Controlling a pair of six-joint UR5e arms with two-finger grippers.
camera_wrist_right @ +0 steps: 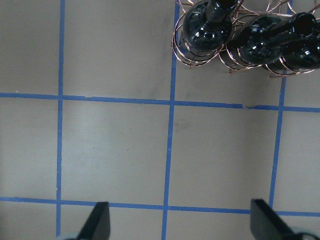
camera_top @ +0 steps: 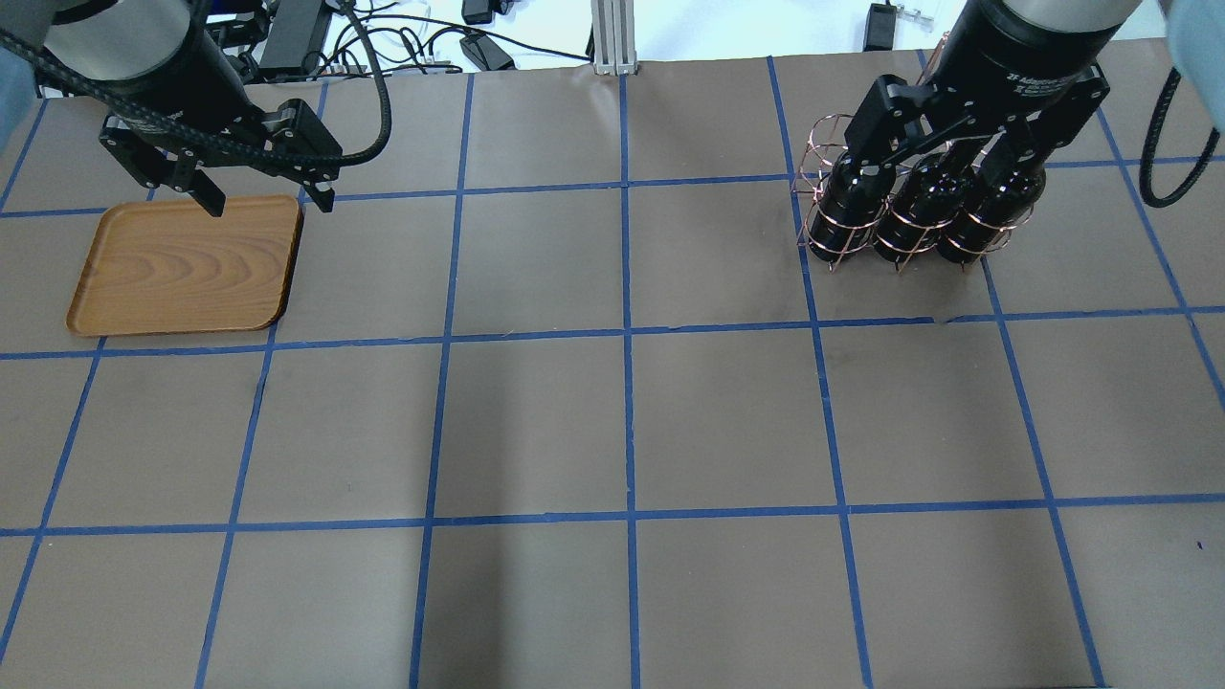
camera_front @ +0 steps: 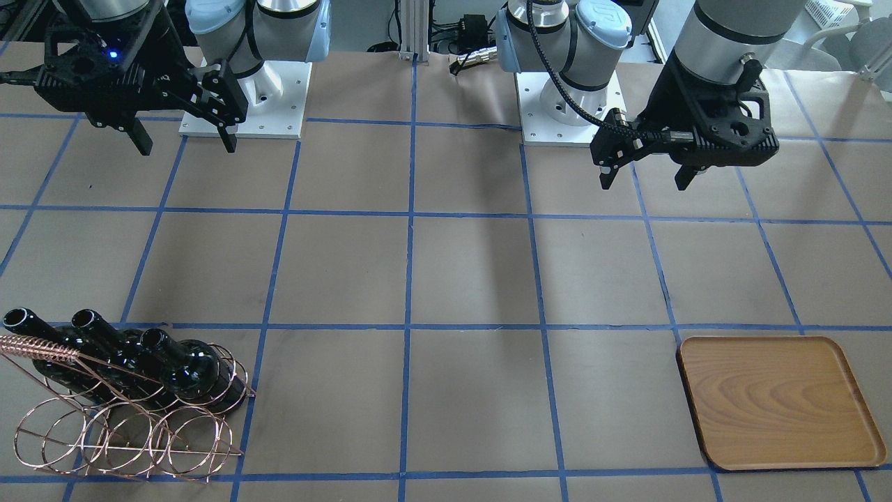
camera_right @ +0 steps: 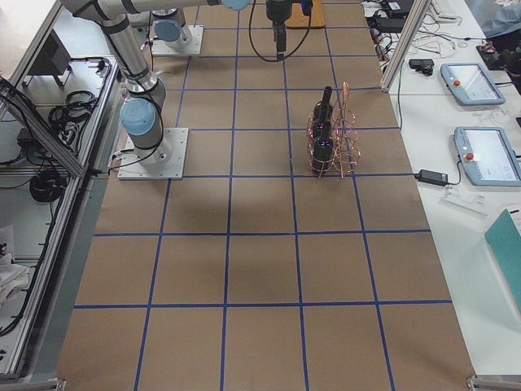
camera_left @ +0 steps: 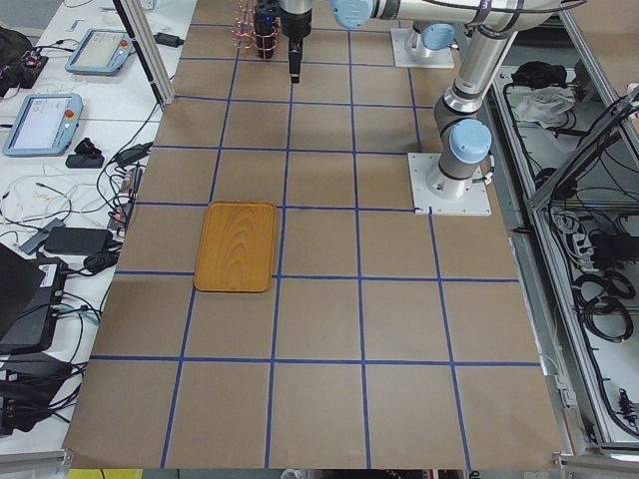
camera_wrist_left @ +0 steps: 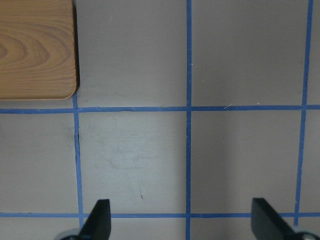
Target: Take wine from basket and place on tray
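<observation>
Three black-green wine bottles (camera_front: pixel 185 362) lie side by side in the copper wire basket (camera_front: pixel 125 432), necks up and tilted. They also show in the overhead view (camera_top: pixel 852 206) and the right wrist view (camera_wrist_right: pixel 207 30). My right gripper (camera_front: pixel 187 148) is open and empty. It hangs high above the table on the robot's side of the basket, which sits at the top edge of its wrist view (camera_wrist_right: pixel 181 217). The wooden tray (camera_top: pixel 187 263) lies flat and bare. My left gripper (camera_top: pixel 269 204) is open and empty, high beside the tray's corner (camera_wrist_left: pixel 35 47).
The table is covered in brown paper with a blue tape grid (camera_top: pixel 627 344). The two arm bases (camera_front: pixel 244 104) stand on white plates at the robot's side. Cables and tablets lie beyond the table's edges.
</observation>
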